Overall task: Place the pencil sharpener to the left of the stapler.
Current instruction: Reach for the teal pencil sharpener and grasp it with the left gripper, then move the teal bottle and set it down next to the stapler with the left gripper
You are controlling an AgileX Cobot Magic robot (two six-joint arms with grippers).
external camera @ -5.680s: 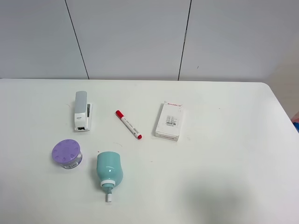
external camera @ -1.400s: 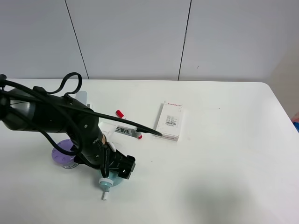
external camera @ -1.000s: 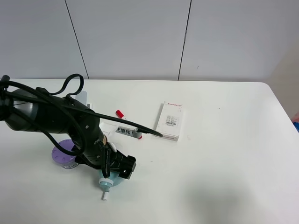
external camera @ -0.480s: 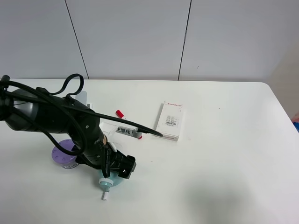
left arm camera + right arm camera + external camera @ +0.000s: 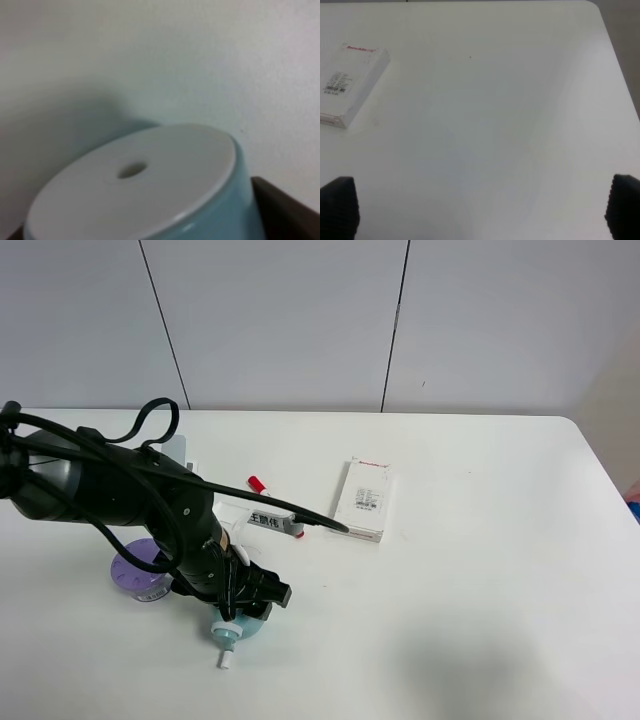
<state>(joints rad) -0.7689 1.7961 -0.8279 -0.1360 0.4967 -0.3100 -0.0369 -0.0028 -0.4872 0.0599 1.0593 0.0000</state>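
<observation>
The pencil sharpener (image 5: 231, 632) lies on its side at the near-left of the tabletop (image 5: 480, 570), just beside the purple round container (image 5: 135, 566), in the same spot as half a second ago. Only its teal shoulder, white collar and stub handle show from under the left gripper (image 5: 248, 600). What has changed is the grip. A moment ago the jaws stood spread wider over the teal body, and now their outline has drawn in around it. In the left wrist view the sharpener's flat white base with its small hole (image 5: 145, 185) fills the picture, and a dark finger (image 5: 287, 205) lies against the teal wall on one side. From that I judge the jaws clamped on the sharpener's body, and it has not yet left the tabletop. So the reach looks finished and the grasp made, while the lift and carry remain. The stapler (image 5: 174, 450) sits farther back, mostly hidden behind the left arm. The sharpener lies nearer the front and slightly to the stapler's right, so it must pass around the purple container to reach the stapler's left side. The red-capped marker (image 5: 256, 482) and the white box (image 5: 362, 502) lie off to the right, well clear. The right gripper (image 5: 482, 207) hangs over bare tabletop with its jaws wide apart, holding nothing.
</observation>
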